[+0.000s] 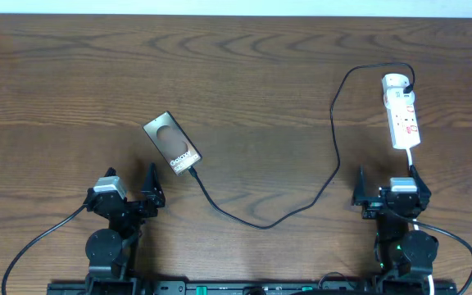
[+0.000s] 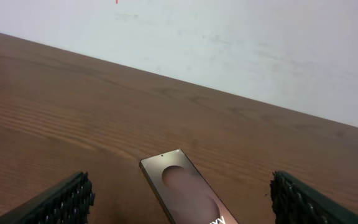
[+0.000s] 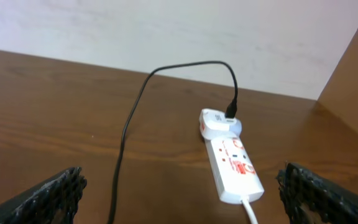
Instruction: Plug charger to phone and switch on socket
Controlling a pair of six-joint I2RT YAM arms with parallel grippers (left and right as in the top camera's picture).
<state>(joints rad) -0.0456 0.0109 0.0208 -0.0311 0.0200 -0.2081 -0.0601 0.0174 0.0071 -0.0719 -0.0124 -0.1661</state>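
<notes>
— Both pairs stand spread and empty: our left fingers [image 1: 151,184] near the phone [image 1: 171,145] on the desk [image 1: 244,74], our right fingers [image 1: 359,187] below the socket [image 1: 402,112].
— Since the charger [image 1: 337,147] reaches both, we'd switch on with one squarely placed fingertip.

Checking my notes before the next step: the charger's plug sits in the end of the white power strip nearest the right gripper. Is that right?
Not quite. The charger's plug sits in the end of the white power strip farthest from the right gripper. The nearest end carries only the white lead. The right wrist view shows this.
</notes>
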